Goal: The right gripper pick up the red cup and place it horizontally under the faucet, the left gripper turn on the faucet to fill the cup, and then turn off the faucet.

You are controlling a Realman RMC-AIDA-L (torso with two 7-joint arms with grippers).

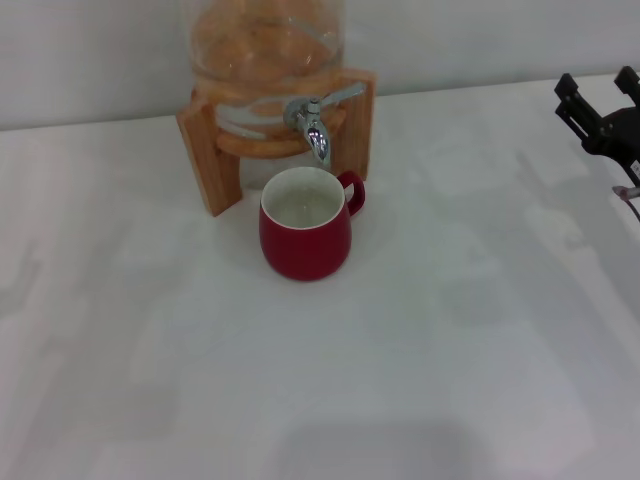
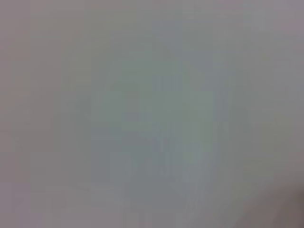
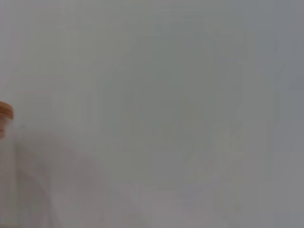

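Upright, the red cup (image 1: 305, 236) stands beneath the faucet (image 1: 315, 128) near the table's (image 1: 450, 380) far edge. Well apart, at the right edge, the right end effector (image 1: 600, 92) hangs open, holding nothing.

White counter (image 1: 420, 340) across the whole head view, matte, faintly mottled. At its far edge, glass jar (image 1: 268, 50) with pale orange streaks inside, seated on a wooden stand (image 1: 205, 160); stand's legs down on the counter. Behind, plain light wall (image 1: 90, 60). In the right wrist view, a sliver of the stand's wood (image 3: 5, 111) at the edge.
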